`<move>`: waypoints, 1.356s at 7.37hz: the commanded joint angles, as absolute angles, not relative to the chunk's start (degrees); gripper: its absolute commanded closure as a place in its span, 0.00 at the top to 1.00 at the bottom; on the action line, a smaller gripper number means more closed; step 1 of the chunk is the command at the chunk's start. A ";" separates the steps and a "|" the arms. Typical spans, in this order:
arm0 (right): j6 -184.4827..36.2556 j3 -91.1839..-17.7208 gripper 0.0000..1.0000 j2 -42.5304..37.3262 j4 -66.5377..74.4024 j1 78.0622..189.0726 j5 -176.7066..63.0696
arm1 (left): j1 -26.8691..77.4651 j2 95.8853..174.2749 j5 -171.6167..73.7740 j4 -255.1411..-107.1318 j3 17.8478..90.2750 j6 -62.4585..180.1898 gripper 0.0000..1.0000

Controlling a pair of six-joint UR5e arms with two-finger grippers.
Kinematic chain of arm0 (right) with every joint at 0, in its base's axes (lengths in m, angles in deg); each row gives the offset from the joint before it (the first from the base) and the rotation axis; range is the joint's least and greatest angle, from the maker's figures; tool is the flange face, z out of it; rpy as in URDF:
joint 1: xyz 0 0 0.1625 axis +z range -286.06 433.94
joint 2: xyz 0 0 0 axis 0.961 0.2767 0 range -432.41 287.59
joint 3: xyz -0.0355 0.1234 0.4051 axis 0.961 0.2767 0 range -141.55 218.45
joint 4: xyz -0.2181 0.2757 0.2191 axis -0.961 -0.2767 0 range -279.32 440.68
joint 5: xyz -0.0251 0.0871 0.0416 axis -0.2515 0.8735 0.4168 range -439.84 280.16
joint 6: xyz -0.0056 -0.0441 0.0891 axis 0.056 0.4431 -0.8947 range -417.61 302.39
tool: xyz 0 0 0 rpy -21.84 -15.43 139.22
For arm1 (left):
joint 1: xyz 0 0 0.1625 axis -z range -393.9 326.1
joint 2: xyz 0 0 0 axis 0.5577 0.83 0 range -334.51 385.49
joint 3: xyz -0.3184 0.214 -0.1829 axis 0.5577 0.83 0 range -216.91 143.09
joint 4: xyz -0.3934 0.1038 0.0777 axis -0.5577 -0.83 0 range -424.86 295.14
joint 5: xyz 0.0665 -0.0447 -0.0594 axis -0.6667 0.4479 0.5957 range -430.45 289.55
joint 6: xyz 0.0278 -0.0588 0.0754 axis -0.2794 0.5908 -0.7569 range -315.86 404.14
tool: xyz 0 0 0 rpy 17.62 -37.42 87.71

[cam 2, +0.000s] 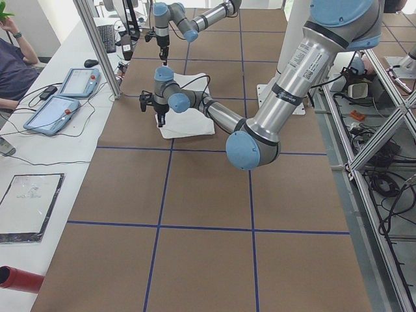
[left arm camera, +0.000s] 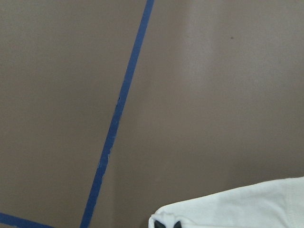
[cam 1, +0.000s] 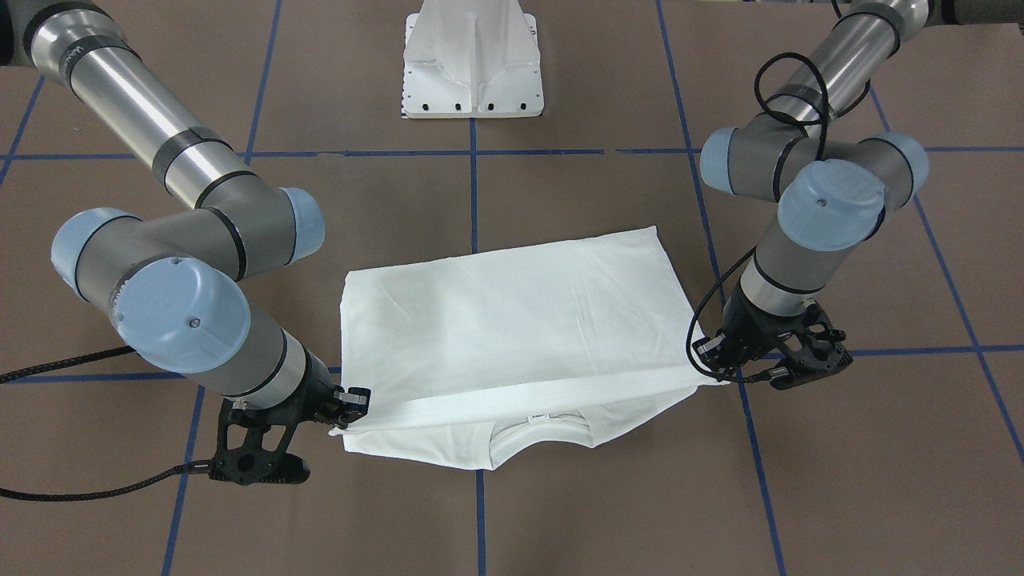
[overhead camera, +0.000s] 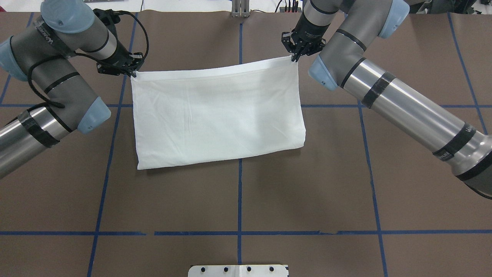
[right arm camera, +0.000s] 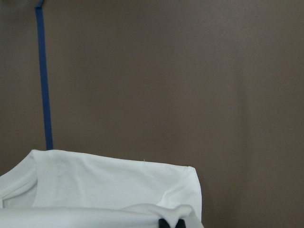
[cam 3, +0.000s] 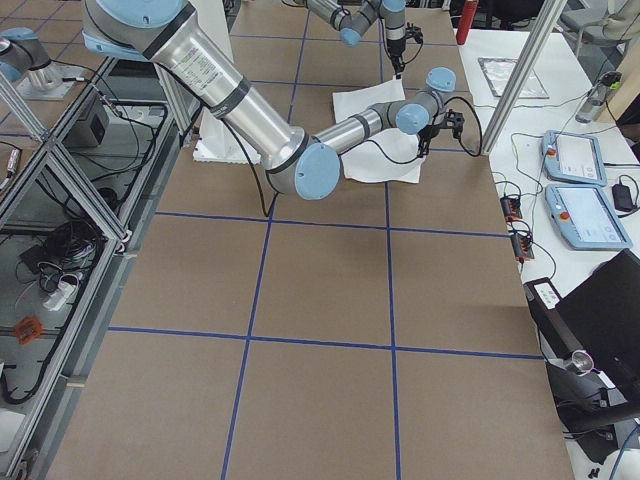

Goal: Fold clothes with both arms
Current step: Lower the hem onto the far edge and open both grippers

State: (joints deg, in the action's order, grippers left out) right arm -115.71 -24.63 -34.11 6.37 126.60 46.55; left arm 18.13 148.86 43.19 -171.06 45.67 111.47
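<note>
Left end effector and right end effector each pinch a corner of the white T-shirt, its edge farthest from the pedestal base held taut. The rest lies folded on the tabletop.

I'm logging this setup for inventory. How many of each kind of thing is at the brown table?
shirt: 1
robot arms: 2, the left arm and the right arm
white base: 1
Total: 4

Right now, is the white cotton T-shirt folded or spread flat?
Folded over: the white cotton T-shirt lies doubled, top-layer corners pinched by left gripper and right gripper, ribbed collar showing beneath.
</note>
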 commanded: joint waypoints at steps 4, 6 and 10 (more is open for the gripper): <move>-115.71 -25.18 1.00 -34.71 6.50 124.91 46.20 | 17.43 149.68 43.10 -170.94 45.27 111.55 0.99; -115.18 -25.35 1.00 -34.35 6.50 125.09 46.19 | 17.52 149.50 43.01 -170.77 45.18 111.46 0.99; -119.29 -42.09 1.00 -22.00 5.97 122.55 45.85 | 17.87 148.80 43.01 -170.15 48.34 111.55 0.99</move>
State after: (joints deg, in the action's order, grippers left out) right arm -117.14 -35.50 -27.10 6.16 123.91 46.16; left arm 17.75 149.10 43.02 -170.35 47.08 111.52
